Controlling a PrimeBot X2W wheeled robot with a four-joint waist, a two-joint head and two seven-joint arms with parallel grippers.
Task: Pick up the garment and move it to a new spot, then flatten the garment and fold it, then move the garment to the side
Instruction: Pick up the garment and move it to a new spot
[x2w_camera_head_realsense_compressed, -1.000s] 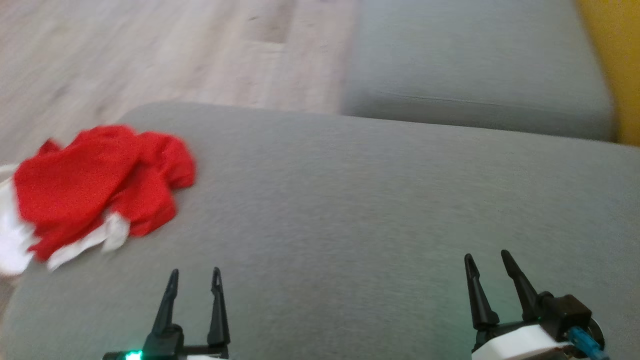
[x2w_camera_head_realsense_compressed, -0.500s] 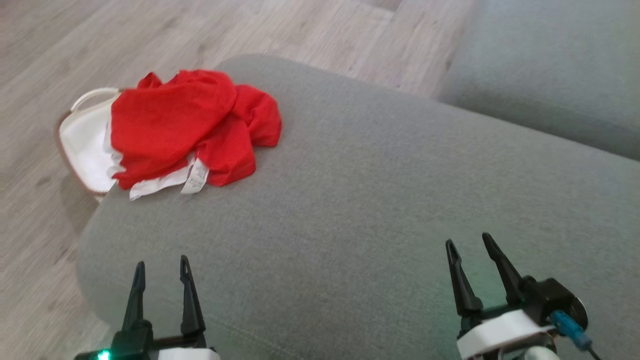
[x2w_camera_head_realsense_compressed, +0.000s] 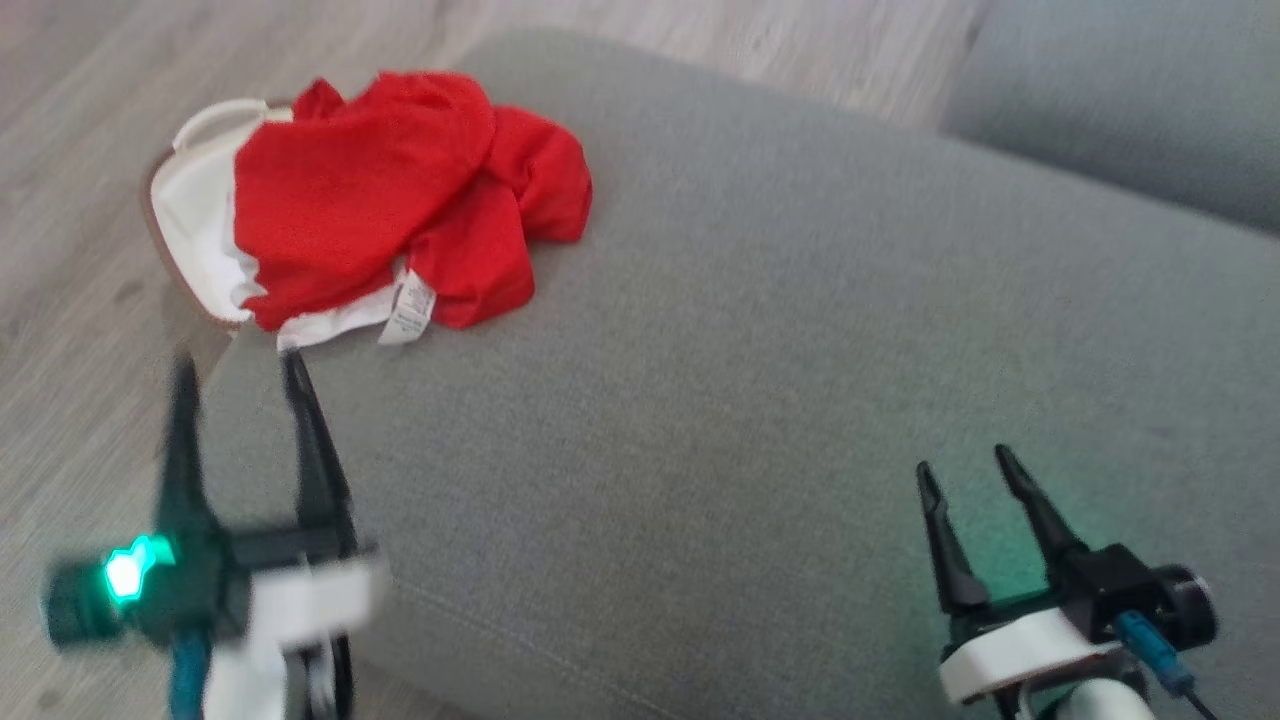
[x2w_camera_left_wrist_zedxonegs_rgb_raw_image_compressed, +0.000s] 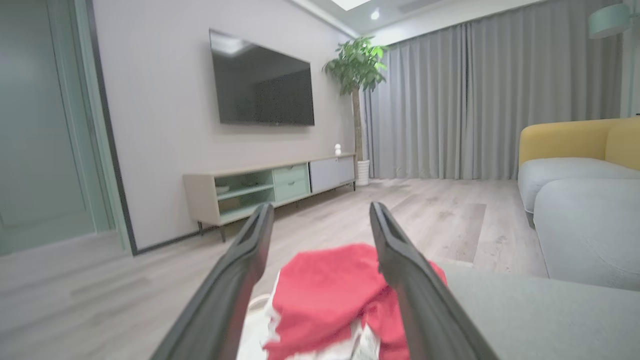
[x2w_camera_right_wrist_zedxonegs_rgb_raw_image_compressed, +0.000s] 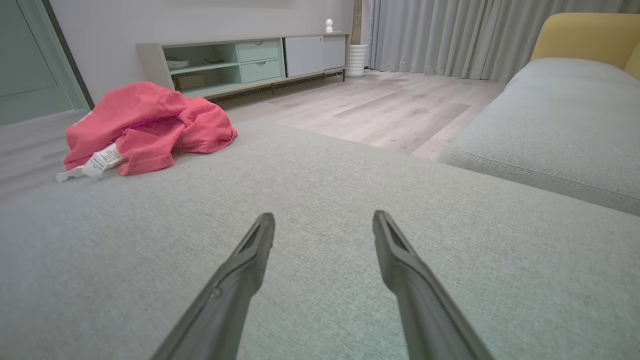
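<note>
A crumpled red garment (x2w_camera_head_realsense_compressed: 400, 190) with white trim and a white label lies on the far left corner of the grey sofa cushion (x2w_camera_head_realsense_compressed: 750, 330); part of it hangs over a basket. The right wrist view has the garment (x2w_camera_right_wrist_zedxonegs_rgb_raw_image_compressed: 145, 125) at its upper left. My left gripper (x2w_camera_head_realsense_compressed: 240, 370) is open, just short of the garment's near edge, and the left wrist view looks between its fingers at the garment (x2w_camera_left_wrist_zedxonegs_rgb_raw_image_compressed: 325, 295). My right gripper (x2w_camera_head_realsense_compressed: 975, 465) hovers open and empty over the cushion's near right; in its own view the gripper (x2w_camera_right_wrist_zedxonegs_rgb_raw_image_compressed: 324, 217) points over bare cushion.
A white basket (x2w_camera_head_realsense_compressed: 190, 220) with a brown rim stands on the wooden floor (x2w_camera_head_realsense_compressed: 70, 330) by the cushion's left corner. A second grey cushion (x2w_camera_head_realsense_compressed: 1130, 110) lies at the far right. Across the room are a TV console (x2w_camera_left_wrist_zedxonegs_rgb_raw_image_compressed: 270, 187), a wall screen and curtains.
The camera has shifted, so the garment sits higher and further right in the picture. My left gripper has risen forward towards the garment's near edge. The right gripper has moved and turned.
</note>
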